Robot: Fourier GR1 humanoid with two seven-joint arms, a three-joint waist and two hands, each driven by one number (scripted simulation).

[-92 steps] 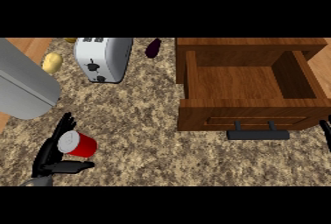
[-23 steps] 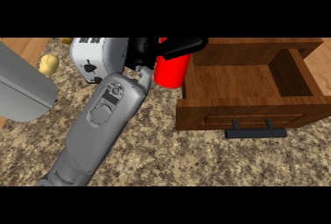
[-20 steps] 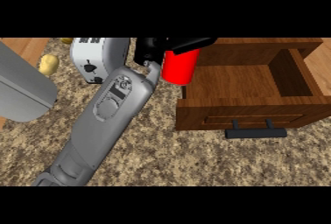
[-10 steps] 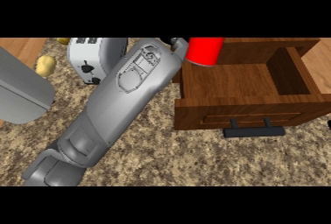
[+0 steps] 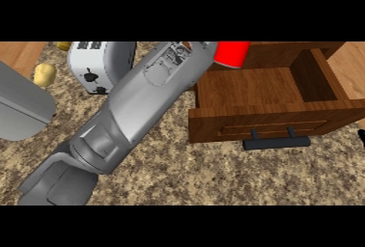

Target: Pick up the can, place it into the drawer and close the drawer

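Crossing from near left past the toaster [image 5: 96,65], the left forearm [image 5: 143,103] reaches the far edge; the left hand is cut off, grip cannot be told. The red can [image 5: 232,54], partly cropped, shows at the open drawer's [image 5: 251,91] far-left corner

A white toaster [image 5: 95,66] stands upright on the speckled stone counter [image 5: 214,176], slots facing up, lever side visible. A yellow rounded item [image 5: 44,74] lies just left of it. A grey curved object [image 5: 21,108] occupies the left edge, partly cropped.
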